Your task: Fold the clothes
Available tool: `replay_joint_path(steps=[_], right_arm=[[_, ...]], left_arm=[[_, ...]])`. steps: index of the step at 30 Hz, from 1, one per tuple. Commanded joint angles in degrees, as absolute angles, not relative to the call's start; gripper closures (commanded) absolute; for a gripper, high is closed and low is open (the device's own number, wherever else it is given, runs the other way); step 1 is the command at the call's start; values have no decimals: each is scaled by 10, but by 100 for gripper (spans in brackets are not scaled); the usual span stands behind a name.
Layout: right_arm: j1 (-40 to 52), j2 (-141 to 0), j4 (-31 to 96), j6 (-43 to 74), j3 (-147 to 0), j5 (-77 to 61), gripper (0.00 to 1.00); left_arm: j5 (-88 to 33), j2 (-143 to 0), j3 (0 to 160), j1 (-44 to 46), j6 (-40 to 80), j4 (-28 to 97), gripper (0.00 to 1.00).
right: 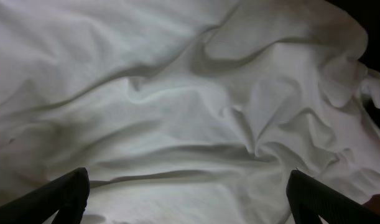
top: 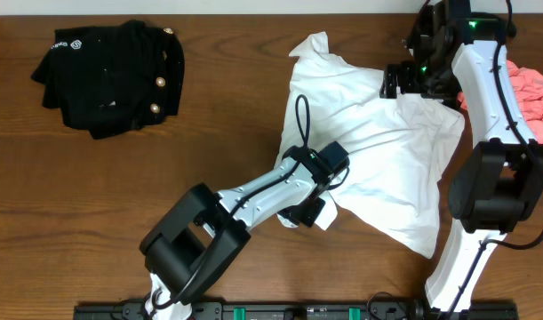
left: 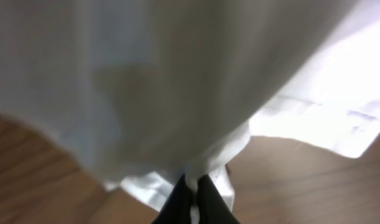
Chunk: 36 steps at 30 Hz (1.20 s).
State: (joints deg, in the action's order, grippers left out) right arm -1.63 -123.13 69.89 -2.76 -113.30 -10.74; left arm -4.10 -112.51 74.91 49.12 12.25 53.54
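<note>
A white T-shirt [top: 378, 151] lies crumpled across the right middle of the wooden table; its print does not show. My left gripper [top: 317, 210] is shut on the shirt's lower left hem, and the pinched white cloth [left: 196, 177] shows between the black fingers [left: 196, 200]. My right gripper [top: 404, 84] is open over the shirt's upper right part, its fingers wide apart above wrinkled white cloth [right: 190, 112]. A black garment with gold buttons [top: 111, 76] lies bunched at the far left. A pink garment [top: 533, 102] lies at the right edge.
Bare wooden table [top: 120, 196] stretches between the black garment and the shirt. The right arm's white links [top: 484, 178] stand along the shirt's right side. A black rail [top: 271, 311] runs along the front edge.
</note>
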Motion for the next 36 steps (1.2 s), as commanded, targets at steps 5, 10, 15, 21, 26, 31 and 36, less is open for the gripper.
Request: replay_joint_path(steps=[5,10,15,21,26,31,36], right_arm=[[-12,-1228,699,-39,-1138,-121,1],[-12,-1228,701,-57,-1138,-157,1],[-12,-1228,701,-61,-1138,-157,1],[-12,-1228,700,-63,-1138,-160,1],[-12,-1228,700,-76,-1138,-189,1],[-12,-1228,709,-101,-1138,-223,1],[-12,-1228,741,-132,-1138,-255,1]], left_arm=[[190,-1117,799,432,150,648,94],[264,-1111,799,370,155,657,94],[382,-1111,799,312,197,666,94],[502,-1098,802,274,263,684,94],[589,-1065,807,277,360,690,94],[679,-1040,807,288,453,683,94],[680,-1040,804,291,453,681,94]])
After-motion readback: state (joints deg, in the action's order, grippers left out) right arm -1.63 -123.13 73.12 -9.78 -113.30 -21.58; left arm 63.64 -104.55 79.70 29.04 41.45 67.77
